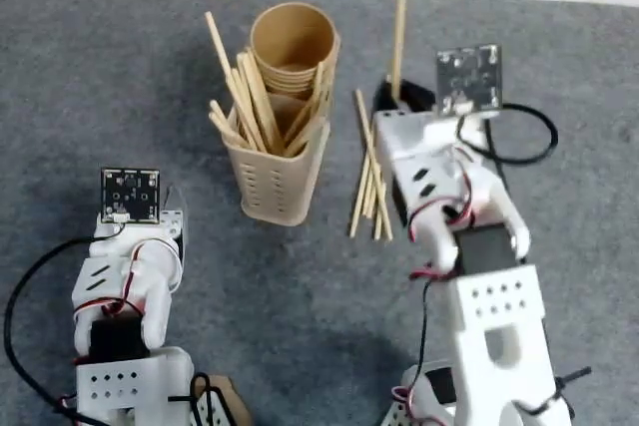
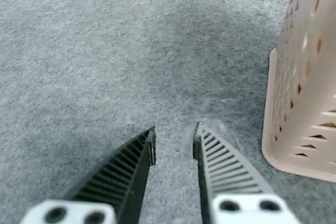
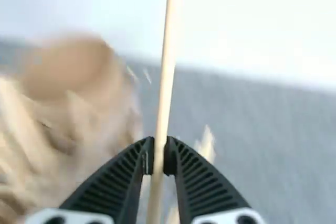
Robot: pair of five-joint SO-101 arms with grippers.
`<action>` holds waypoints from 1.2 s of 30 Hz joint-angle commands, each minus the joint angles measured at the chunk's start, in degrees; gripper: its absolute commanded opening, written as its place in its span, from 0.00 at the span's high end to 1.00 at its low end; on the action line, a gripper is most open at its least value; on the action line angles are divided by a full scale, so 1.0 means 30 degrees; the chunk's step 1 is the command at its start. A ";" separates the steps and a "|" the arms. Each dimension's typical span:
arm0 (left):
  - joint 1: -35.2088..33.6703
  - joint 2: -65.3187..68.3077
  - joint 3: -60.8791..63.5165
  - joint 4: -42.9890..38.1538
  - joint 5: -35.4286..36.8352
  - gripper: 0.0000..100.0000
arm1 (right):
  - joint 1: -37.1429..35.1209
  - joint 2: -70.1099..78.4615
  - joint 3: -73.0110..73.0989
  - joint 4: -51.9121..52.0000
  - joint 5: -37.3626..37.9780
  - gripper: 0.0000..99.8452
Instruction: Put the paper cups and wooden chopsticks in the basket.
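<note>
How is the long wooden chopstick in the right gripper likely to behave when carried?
The long wooden chopstick looks straight and thin, so probably stiff and light. The right gripper pinches it at one narrow spot, most of its length beyond, so it may pivot or slip if bumped.

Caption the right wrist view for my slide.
Right end effector shut on one wooden chopstick, with the basket blurred beside it.
</note>
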 commanded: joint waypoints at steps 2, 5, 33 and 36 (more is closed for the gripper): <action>-0.0015 -0.0220 -0.0073 -0.0381 0.0234 0.85 | -0.2711 -0.1099 -0.0190 -0.2330 -0.0029 0.99; -0.0015 -0.0220 0.0044 -0.0410 0.0234 0.85 | -0.3824 -0.1128 -0.0278 -0.3941 0.0000 0.99; 0.0513 -0.0220 0.0044 -0.0381 0.0176 0.85 | -0.4967 0.5260 0.2300 -1.2557 -0.0147 0.90; 0.0542 -0.0220 0.0044 -0.0381 0.0176 0.85 | -0.4908 0.5231 0.2300 -1.1443 -0.0176 0.88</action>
